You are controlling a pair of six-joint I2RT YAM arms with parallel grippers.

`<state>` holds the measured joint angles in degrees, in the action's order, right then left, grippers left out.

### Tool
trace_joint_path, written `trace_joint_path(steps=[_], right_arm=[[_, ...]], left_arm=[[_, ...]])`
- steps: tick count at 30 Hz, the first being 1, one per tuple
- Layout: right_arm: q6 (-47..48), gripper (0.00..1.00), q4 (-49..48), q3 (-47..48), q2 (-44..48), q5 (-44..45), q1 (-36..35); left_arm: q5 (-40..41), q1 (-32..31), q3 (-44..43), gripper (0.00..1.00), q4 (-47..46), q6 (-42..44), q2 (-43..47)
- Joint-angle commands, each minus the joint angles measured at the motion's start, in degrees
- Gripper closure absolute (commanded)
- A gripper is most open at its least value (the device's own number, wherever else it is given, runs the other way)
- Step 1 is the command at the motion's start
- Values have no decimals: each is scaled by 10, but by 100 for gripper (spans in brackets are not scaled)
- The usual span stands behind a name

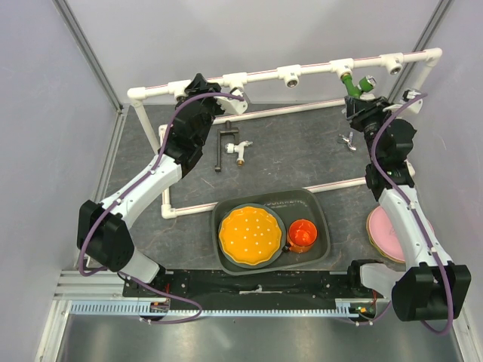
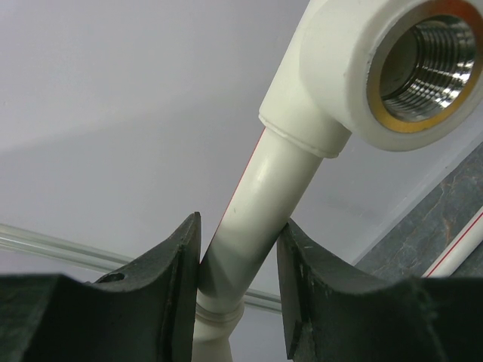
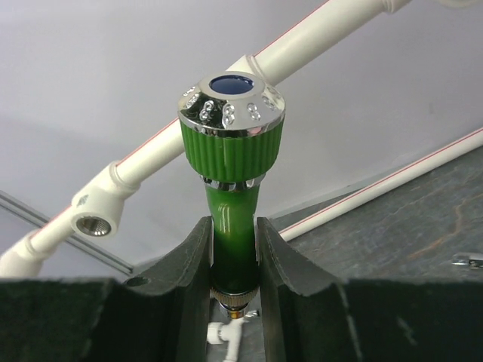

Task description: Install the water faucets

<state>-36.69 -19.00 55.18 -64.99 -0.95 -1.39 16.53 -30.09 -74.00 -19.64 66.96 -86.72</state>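
Between the shut jaws of the right pincer (image 3: 234,230): green faucet (image 3: 231,143), gripped by its stem, brass thread (image 3: 235,300) deeper toward the palm. Left pincer (image 2: 238,253) clamps the white pipe (image 2: 260,196). Advice: brace pipe, hold thread square, twist gently.

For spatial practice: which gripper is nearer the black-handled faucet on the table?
Left. The left gripper grips the pipe beyond the black-handled faucet; right gripper holds the green faucet farther off.
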Motion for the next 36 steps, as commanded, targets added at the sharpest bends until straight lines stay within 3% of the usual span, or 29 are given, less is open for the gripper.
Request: trace_joint_path(steps=[1,8,15,25,28,29,36], right_arm=[[-102,100,5,41,-10,26,3],[-222,100,24,48,-18,-8,12],[-419,100,-87,-27,-41,-80,62],[-506,100,-119,-33,-34,-98,75],[-516,95,-112,-35,-34,-101,75],[-522,93,-115,-38,-35,-102,75],[-488,33,-104,-31,-29,-110,76]], left_arm=[[15,-13,-2,98,34,-77,19],[13,-14,-1,98,35,-78,18],[10,-14,0,98,35,-80,23],[8,-16,0,98,36,-81,22],[8,-16,0,98,36,-81,22],[8,-16,0,98,36,-80,23],[8,-16,0,98,37,-79,27]])
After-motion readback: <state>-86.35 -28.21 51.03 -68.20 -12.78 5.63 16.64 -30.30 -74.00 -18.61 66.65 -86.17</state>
